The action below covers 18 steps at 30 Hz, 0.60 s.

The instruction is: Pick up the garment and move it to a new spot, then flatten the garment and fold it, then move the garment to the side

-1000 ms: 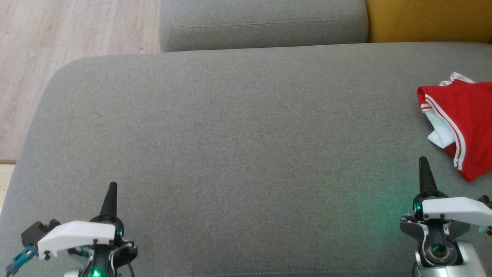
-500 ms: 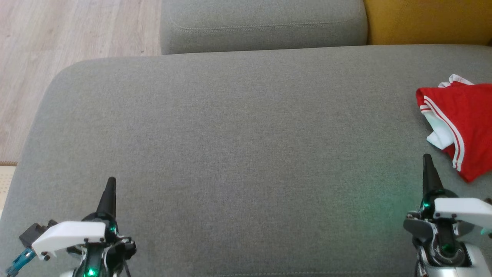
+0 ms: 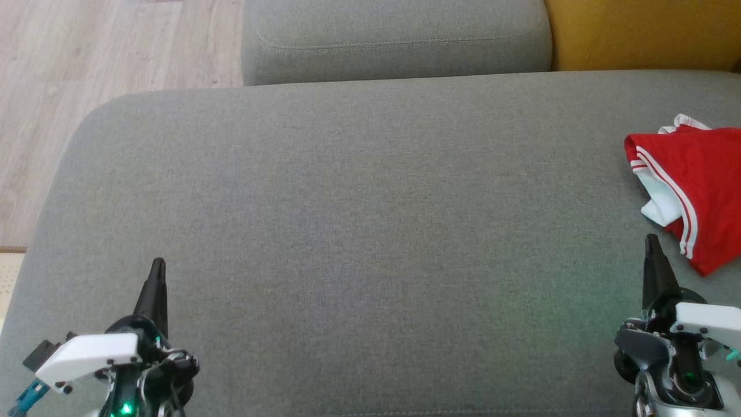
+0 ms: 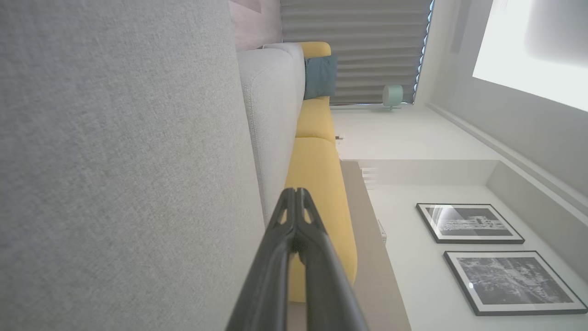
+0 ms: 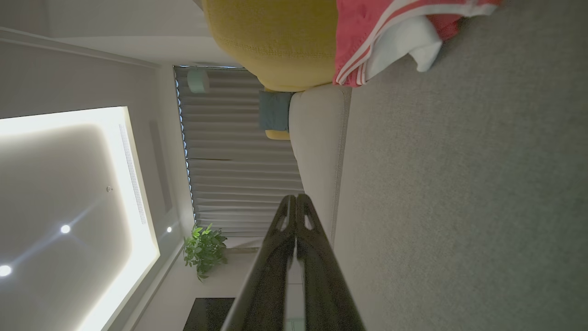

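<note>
A red garment with white stripes lies loosely folded at the far right of a grey sofa seat, near the right end effector but apart from it; that one and the left end effector are both pinched shut and empty, low by the front edge, seemingly parked clear of the cloth.

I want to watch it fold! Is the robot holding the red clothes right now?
No, the red garment lies loose on the grey cushion, apart from the shut, empty right gripper.
</note>
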Tool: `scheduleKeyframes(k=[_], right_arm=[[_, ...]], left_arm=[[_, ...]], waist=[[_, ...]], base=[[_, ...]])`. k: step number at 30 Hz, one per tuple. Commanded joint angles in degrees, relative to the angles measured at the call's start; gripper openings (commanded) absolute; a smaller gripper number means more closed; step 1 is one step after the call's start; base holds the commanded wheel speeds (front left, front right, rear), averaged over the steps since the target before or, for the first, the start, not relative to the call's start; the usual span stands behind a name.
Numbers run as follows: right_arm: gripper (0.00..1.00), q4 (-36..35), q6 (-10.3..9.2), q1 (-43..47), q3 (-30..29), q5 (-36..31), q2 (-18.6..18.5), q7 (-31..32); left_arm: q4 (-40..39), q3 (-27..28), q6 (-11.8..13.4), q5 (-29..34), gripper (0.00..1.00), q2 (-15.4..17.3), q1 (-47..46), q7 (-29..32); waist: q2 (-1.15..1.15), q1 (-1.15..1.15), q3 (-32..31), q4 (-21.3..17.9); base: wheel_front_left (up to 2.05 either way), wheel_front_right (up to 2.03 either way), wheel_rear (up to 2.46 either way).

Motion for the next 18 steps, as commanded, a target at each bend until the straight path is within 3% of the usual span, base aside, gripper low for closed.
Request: scheduleKeyframes(k=[1, 18], right_arm=[[0.0, -2.84, -0.05, -1.12, 1.09, 1.93, -0.37, 0.59], [0.0, -3.11, -0.05, -1.01, 1.02, 2.88, -0.37, 0.81]], left_arm=[[-2.43, 2.02, -0.6, -1.6, 0.0, 1.15, -3.43, 0.73], [-2.57, 2.13, -0.74, -2.5, 0.0, 1.16, -3.46, 0.95]], waist=[[0.0, 0.0, -0.04, 0.0], [0.0, 0.0, -0.09, 0.0]], base=[[0.0, 0.0, 0.0], [0.0, 0.0, 0.0]])
